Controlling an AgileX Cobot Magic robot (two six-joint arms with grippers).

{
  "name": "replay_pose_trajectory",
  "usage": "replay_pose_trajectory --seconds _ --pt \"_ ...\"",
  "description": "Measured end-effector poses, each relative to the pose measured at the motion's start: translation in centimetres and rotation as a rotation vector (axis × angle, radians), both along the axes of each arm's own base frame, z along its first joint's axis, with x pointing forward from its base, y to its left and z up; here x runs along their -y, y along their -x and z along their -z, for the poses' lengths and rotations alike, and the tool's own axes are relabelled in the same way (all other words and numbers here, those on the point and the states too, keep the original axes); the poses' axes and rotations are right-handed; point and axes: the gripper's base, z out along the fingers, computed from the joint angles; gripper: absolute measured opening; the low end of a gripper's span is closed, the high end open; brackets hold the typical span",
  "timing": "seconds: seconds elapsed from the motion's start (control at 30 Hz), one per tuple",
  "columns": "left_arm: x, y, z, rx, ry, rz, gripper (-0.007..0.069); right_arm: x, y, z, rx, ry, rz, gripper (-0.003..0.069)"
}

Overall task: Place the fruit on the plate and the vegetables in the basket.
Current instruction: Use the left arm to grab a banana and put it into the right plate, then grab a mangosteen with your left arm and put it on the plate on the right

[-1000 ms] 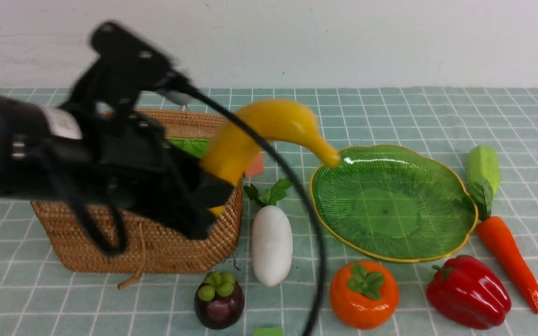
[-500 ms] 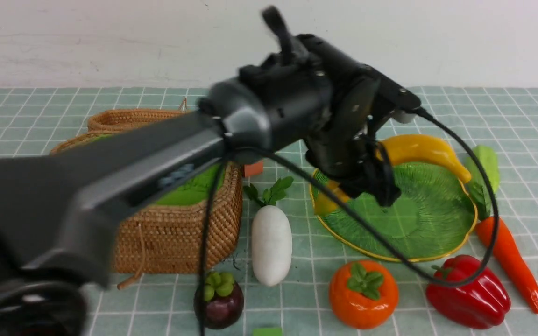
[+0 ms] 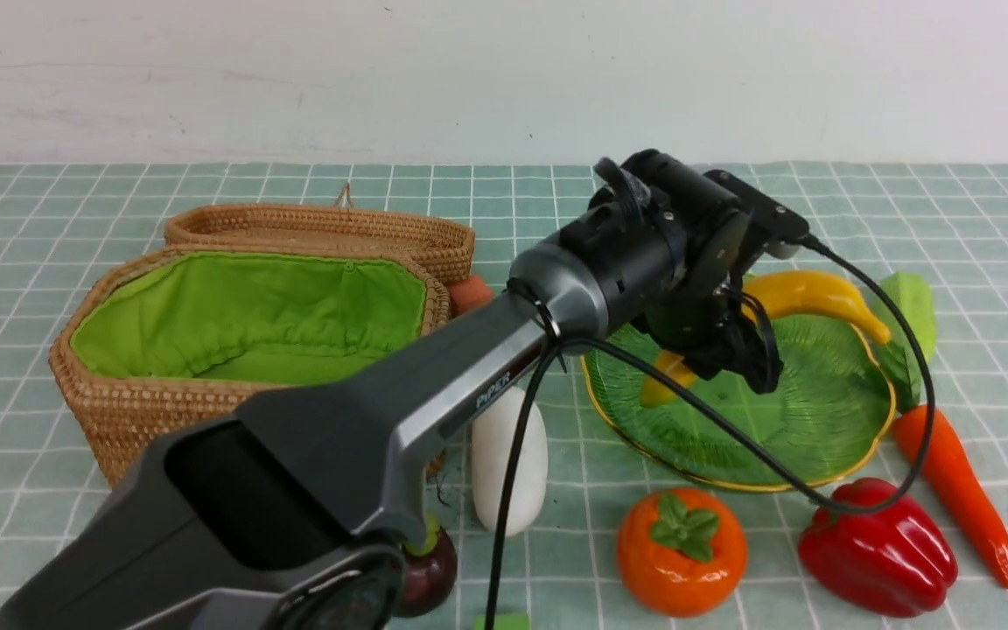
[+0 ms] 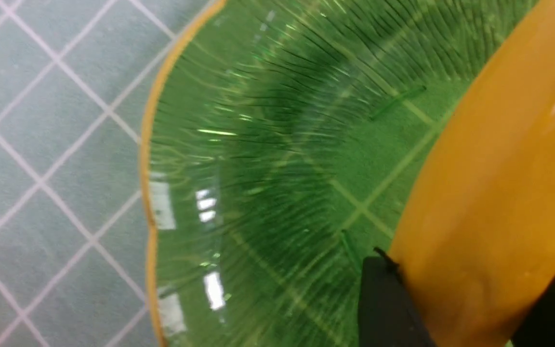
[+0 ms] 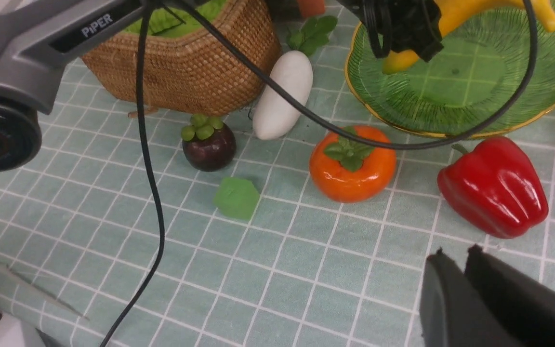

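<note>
My left gripper is shut on the yellow banana and holds it low over the green leaf-shaped plate. In the left wrist view the banana fills the space between the black fingers, above the plate. The persimmon and the mangosteen sit on the cloth in front. White radish, red bell pepper, carrot and light green gourd lie around the plate. The open basket holds nothing I can see. My right gripper is shut, high above the table.
The left arm and its cable cross the front view from lower left to the plate, hiding part of the radish and mangosteen. The basket's lid lies open behind it. A small green block lies near the front, and a small orange object by the basket.
The left arm has swung from over the basket rightward to the plate, carrying the banana, then lowered it closer to the plate. The basket's inside is uncovered again.
</note>
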Motion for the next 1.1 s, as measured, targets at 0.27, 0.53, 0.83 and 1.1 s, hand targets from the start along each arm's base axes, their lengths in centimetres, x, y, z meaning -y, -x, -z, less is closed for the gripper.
replay_pose_trajectory --seconds 0.27,0.53,0.83,1.1 --pt "-0.1 0.1 -0.4 -0.009 0.014 -0.015 0.058 0.2 -0.1 0.1 0.004 0.02 0.012 0.0069" --pt "-4.2 4.1 -9.1 -0.096 -0.005 -0.097 0.0318 0.2 -0.1 0.1 0.004 0.02 0.012 0.0073" --pt "-12.7 13.3 -18.4 -0.131 0.051 -0.148 -0.0013 0.2 0.0 0.1 -0.003 0.029 0.006 0.0082" --pt "-19.3 19.8 -13.0 -0.298 -0.063 -0.305 -0.0013 0.2 0.0 0.1 0.005 0.04 -0.003 0.0087"
